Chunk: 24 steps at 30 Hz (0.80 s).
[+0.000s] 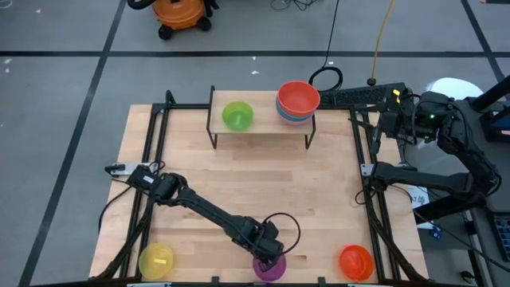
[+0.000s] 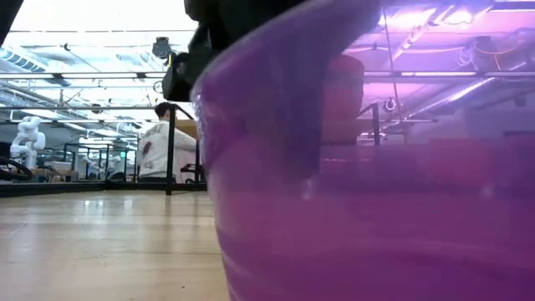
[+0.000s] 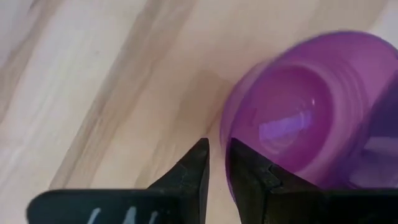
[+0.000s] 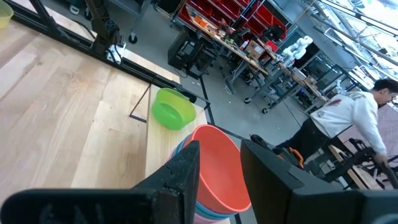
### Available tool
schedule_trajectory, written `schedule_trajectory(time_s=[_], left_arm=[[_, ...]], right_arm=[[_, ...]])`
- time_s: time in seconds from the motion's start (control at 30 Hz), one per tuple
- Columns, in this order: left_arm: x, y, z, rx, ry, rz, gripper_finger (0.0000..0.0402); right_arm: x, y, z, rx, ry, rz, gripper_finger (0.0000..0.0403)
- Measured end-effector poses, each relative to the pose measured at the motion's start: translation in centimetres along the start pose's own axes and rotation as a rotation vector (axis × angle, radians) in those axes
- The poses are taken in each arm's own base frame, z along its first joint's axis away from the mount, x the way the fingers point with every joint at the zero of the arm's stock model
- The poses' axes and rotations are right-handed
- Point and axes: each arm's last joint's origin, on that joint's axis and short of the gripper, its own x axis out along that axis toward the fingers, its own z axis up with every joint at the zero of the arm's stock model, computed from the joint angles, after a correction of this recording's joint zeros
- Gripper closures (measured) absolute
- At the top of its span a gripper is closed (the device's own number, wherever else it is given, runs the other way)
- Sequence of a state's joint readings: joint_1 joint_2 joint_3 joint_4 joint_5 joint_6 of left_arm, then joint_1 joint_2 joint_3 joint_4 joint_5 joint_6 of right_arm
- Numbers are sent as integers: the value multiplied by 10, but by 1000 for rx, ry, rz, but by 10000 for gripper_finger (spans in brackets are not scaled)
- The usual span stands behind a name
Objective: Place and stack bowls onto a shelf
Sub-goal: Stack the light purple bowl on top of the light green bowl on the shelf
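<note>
Purple bowl (image 1: 269,267) is sitting at the near edge of the table (image 1: 263,175), and your left gripper (image 3: 216,163) is straddling its rim, one finger (image 3: 193,171) outside the wall and the other inside. In the low view the bowl (image 2: 368,167) is filling most of the picture, with the dark arm coming down onto it from above. A yellow bowl (image 1: 156,261) is lying near the table's near left corner and an orange bowl (image 1: 356,261) near its near right corner. Farther back, the shelf (image 1: 263,121) is carrying a green bowl (image 1: 237,115) on its left part and a stack topped by a red bowl (image 1: 298,99) at its right end. Your right gripper (image 4: 219,163) is waiting to the right of that stack, its fingers parted and holding nothing.
</note>
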<state>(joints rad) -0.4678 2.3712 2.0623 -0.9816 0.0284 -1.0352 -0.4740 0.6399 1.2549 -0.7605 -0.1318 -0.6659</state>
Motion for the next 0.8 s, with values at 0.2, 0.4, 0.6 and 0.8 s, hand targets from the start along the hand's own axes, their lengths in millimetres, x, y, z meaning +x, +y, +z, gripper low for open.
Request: schedule_trajectory(time_s=[0.2, 0.4, 0.6, 0.8], left_arm=[[12, 7, 5, -37, 15, 34, 388], [12, 11, 11, -74, 13, 34, 396], [-5, 22, 26, -12, 0, 41, 397], [-53, 45, 39, -20, -4, 99, 398]], right_arm=[[0, 0, 0, 0, 0, 0, 291], [0, 0, 0, 0, 0, 0, 291], [0, 0, 0, 0, 0, 0, 291], [0, 0, 0, 0, 0, 0, 291]])
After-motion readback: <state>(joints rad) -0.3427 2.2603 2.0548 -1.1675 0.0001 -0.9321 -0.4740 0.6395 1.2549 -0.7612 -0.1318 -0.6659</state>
